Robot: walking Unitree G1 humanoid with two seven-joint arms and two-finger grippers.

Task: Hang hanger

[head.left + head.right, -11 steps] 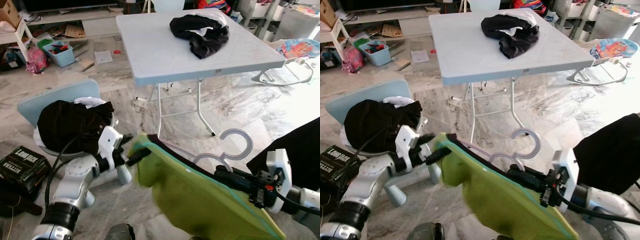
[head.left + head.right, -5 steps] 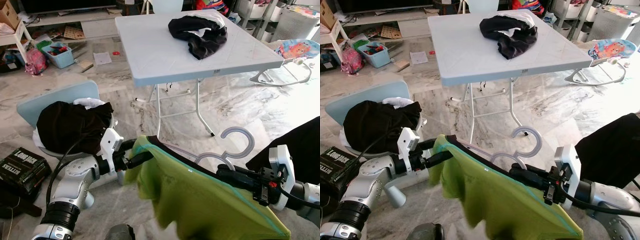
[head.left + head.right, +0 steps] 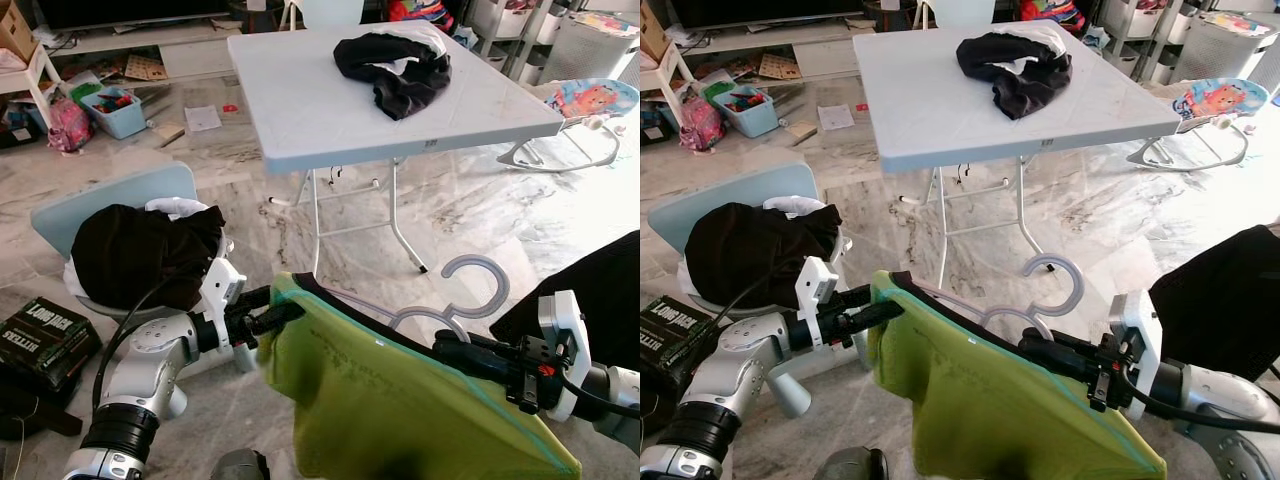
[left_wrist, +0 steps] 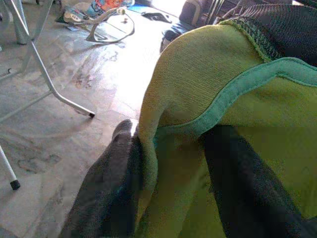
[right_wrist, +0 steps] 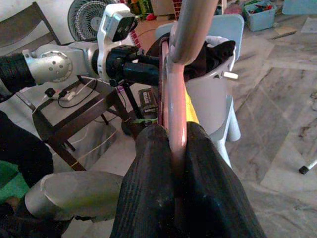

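Observation:
A pale lilac plastic hanger point(image 3: 470, 290) carries a lime-green shirt point(image 3: 400, 400) with a teal-edged, dark-lined collar. My right gripper point(image 3: 445, 350) is shut on the hanger's bar just below the hook; the bar point(image 5: 174, 124) runs between its two black fingers point(image 5: 148, 193). My left gripper point(image 3: 275, 315) is open around the shirt's shoulder edge at the hanger's far end; the green cloth point(image 4: 198, 114) lies loose between its parted fingers point(image 4: 109, 188). The shirt hangs low in front of me, above the marble floor.
A white folding table point(image 3: 330, 110) with a heap of black and white clothes point(image 3: 395, 65) stands ahead. A light blue chair point(image 3: 110, 205) holding black clothes point(image 3: 140, 255) is at my left. A black box point(image 3: 45, 335) lies on the floor. Dark cloth point(image 3: 590, 285) hangs at right.
The green shirt has swung and settled, its lower edge now hanging further down. The right gripper keeps its hold; the open left one shifted slightly. The camera moved a little.

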